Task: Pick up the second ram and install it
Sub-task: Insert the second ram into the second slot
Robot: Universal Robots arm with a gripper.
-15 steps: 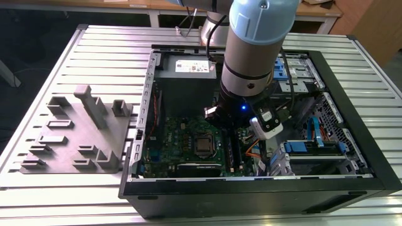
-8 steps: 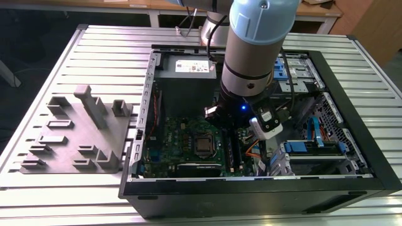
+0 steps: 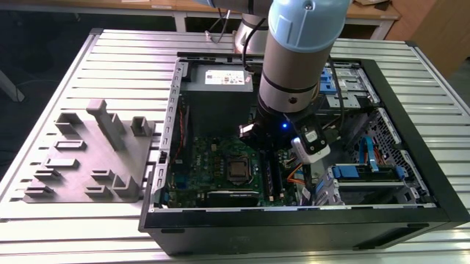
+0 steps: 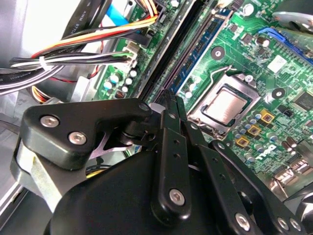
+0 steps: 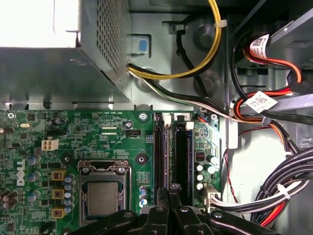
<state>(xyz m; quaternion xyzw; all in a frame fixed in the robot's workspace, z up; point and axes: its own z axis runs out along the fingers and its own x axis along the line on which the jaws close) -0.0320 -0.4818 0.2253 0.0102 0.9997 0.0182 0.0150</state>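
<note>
Hanging over memory slots (image 5: 182, 147) is the end effector (image 5: 173, 188).

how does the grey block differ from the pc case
The grey block is light grey with upright posts; the pc case is black and lies open, showing a green board inside. The block is lower and smaller than the case. The block stands by itself at the exterior view's left; the case, at its right, has the arm reaching down into it. Both rest on the slatted table.
</note>
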